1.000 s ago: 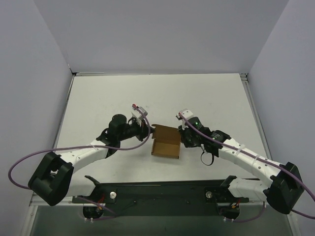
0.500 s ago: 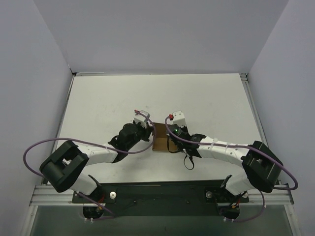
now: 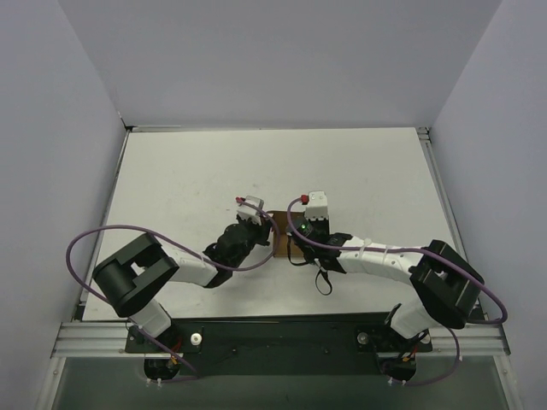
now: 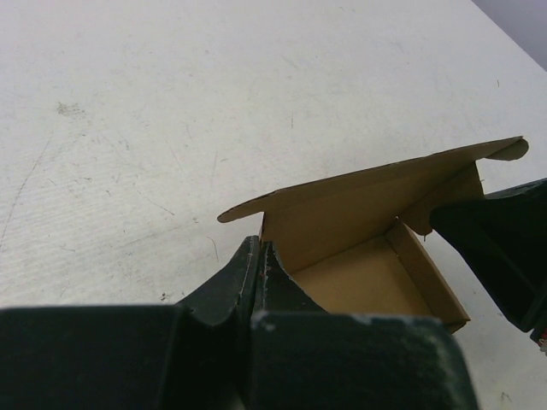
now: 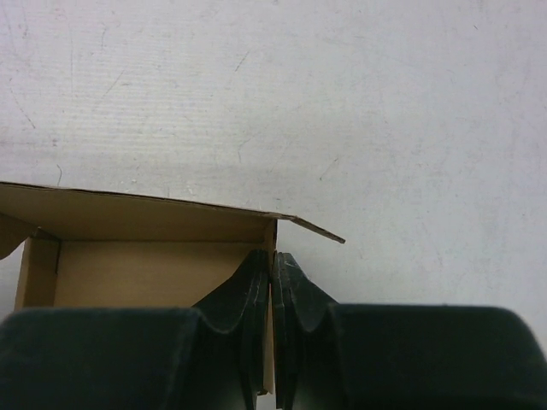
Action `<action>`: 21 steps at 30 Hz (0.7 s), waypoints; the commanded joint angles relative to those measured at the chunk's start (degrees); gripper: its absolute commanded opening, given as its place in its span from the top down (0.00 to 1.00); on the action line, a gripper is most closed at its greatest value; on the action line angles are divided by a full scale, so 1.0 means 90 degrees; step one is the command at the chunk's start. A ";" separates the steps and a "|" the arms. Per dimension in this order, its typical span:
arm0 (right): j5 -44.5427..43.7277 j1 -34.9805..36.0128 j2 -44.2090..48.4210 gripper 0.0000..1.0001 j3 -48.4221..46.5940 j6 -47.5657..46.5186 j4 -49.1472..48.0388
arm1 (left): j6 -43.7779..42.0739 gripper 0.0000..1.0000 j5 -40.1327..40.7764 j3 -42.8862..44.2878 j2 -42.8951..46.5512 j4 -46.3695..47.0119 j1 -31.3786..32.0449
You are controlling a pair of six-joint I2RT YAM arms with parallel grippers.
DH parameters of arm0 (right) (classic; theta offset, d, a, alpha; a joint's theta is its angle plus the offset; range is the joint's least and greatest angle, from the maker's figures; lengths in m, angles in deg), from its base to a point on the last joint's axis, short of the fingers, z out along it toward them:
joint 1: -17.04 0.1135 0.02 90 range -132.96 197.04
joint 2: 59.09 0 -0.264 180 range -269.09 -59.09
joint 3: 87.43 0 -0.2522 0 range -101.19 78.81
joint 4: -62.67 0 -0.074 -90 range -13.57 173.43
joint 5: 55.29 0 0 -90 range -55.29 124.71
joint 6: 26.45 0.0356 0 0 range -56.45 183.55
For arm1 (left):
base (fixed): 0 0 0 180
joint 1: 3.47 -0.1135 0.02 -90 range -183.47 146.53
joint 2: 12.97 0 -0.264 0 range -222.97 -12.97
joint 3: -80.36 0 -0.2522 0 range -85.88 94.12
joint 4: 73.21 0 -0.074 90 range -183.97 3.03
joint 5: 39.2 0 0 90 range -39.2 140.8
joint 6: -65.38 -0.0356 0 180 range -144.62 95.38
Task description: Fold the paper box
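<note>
The paper box [image 3: 279, 246] is a small brown cardboard tray with its lid flap raised, lying at the table's middle between both arms. In the left wrist view the paper box [image 4: 367, 273] shows its open inside, and my left gripper [image 4: 259, 256] is shut on its left side wall. In the right wrist view my right gripper [image 5: 273, 266] is shut on the right side wall of the paper box [image 5: 145, 248], one finger inside and one outside. From above, the left gripper [image 3: 267, 232] and the right gripper [image 3: 314, 228] hide most of the box.
The white table [image 3: 171, 179] has grey walls on three sides. A black rail [image 3: 273, 333] with the arm bases runs along the near edge. Purple cables [image 3: 85, 248] loop off both arms.
Both arms have swung in toward the box and now pinch its opposite side walls. The box has shifted slightly and is more hidden from above.
</note>
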 commanded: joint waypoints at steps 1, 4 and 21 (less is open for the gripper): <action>-0.0028 0.0151 0.0002 1.00 0.0059 0.0606 -0.0556 | 0.0388 1.00 -0.0186 -0.0050 -0.0075 0.0693 0.0354; -0.0008 0.0161 0.0041 1.00 0.0147 0.0830 -0.0497 | 0.0573 1.00 -0.0147 -0.0089 -0.0143 0.0751 0.0393; -0.0203 0.0503 0.0168 1.00 0.0616 0.1670 0.0059 | 0.1121 1.00 -0.0010 -0.0334 -0.0554 0.1152 0.0941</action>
